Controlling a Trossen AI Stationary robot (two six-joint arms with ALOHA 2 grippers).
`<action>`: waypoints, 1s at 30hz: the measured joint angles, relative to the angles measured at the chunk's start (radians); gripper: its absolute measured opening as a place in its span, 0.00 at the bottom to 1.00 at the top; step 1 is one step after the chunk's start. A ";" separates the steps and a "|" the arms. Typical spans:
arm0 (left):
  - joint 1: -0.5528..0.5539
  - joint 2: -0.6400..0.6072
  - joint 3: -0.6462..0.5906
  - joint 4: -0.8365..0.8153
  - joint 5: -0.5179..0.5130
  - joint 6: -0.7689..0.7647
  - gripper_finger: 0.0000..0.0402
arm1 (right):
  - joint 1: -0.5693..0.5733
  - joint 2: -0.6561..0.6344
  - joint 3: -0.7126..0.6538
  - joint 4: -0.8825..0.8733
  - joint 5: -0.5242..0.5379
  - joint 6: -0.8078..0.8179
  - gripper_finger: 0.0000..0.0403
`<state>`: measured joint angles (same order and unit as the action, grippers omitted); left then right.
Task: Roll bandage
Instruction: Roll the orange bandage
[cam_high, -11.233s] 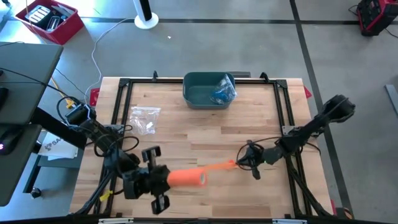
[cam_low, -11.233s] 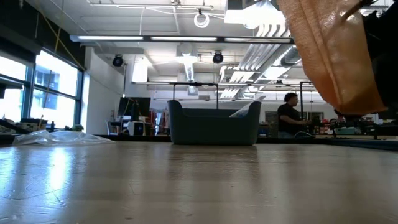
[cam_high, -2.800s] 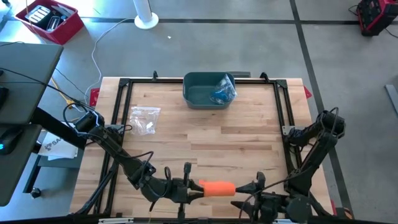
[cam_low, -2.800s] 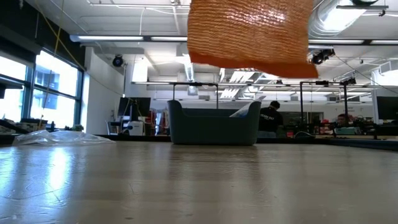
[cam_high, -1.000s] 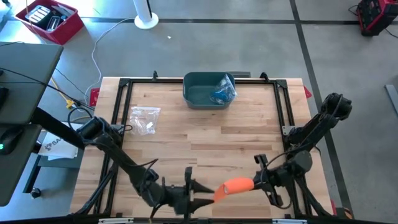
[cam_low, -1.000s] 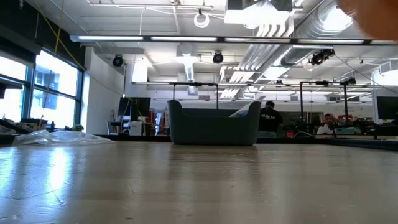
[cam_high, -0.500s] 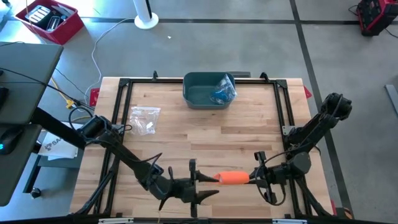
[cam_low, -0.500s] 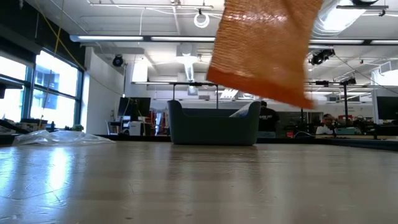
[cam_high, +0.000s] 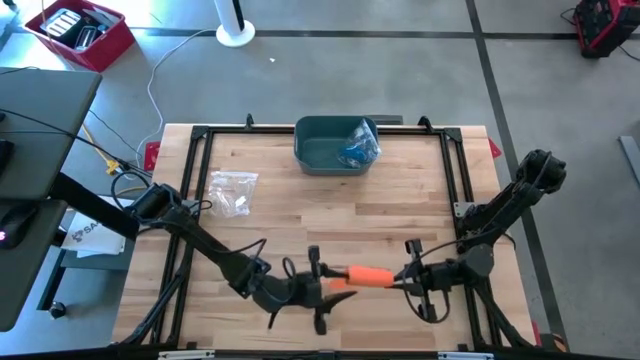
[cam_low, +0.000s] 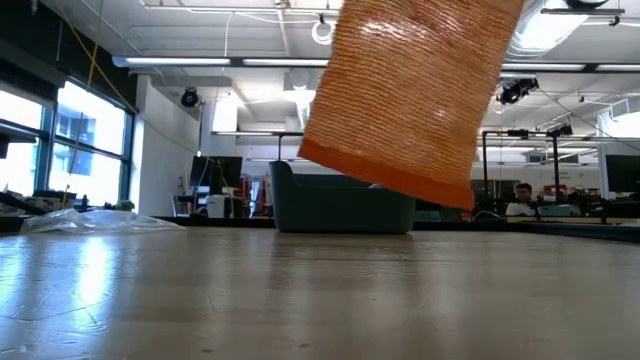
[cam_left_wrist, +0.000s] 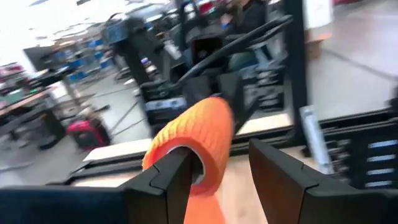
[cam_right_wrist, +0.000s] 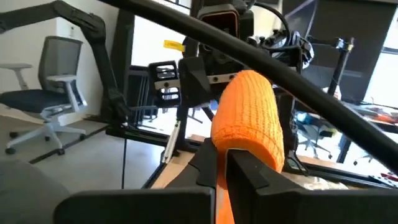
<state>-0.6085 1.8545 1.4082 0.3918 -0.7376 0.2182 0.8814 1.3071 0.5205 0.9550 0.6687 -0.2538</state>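
The orange bandage (cam_high: 366, 277), rolled into a short tube, hangs level above the table's near middle between my two grippers. My left gripper (cam_high: 330, 283) stands at its left end, open; in the left wrist view one finger (cam_left_wrist: 169, 177) is at the roll's hollow end (cam_left_wrist: 183, 163) and the other finger (cam_left_wrist: 277, 171) stands apart from it. My right gripper (cam_high: 398, 279) is shut on the bandage's right end. In the low view a woven flap (cam_low: 410, 90) hangs down from the top of the picture, clear of the table. My left gripper has one fingertip at or just inside the roll's hollow end (cam_left_wrist: 186, 167); how far in, I cannot tell. It comes level from the table's left, along the roll. My right gripper pinches a strip of the bandage (cam_right_wrist: 220, 182) between its two fingers, right under the roll's end (cam_right_wrist: 249, 127). It comes level from the table's right. The roll is lifted clear.
A teal bin (cam_high: 318, 148) with a blue packet (cam_high: 358, 148) stands at the far middle, and a clear plastic bag (cam_high: 233, 190) lies at the left. A black frame (cam_high: 460, 190) runs round the table. People sit in the room beyond (cam_low: 520, 198).
The roll, tilted a second ago with its left end nearer the near edge, now lies level and has moved a little toward the far edge. My left gripper has gone that way with it and has rolled. In the low view the flap has swung from the top right corner toward the middle.
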 joint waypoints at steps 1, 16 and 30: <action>0.002 0.000 0.000 -0.011 -0.011 -0.005 0.38 | 0.001 0.000 0.000 -0.001 0.008 0.001 0.01; 0.046 -0.003 0.000 -0.061 0.066 -0.114 0.32 | 0.003 0.001 0.000 -0.033 0.033 0.011 0.01; 0.026 -0.008 -0.002 -0.136 0.056 -0.151 0.03 | 0.019 -0.002 0.003 -0.205 0.143 0.081 0.18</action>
<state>-0.5826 1.8462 1.4063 0.2554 -0.6819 0.0670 0.9008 1.3052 0.5233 0.7496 0.8122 -0.1728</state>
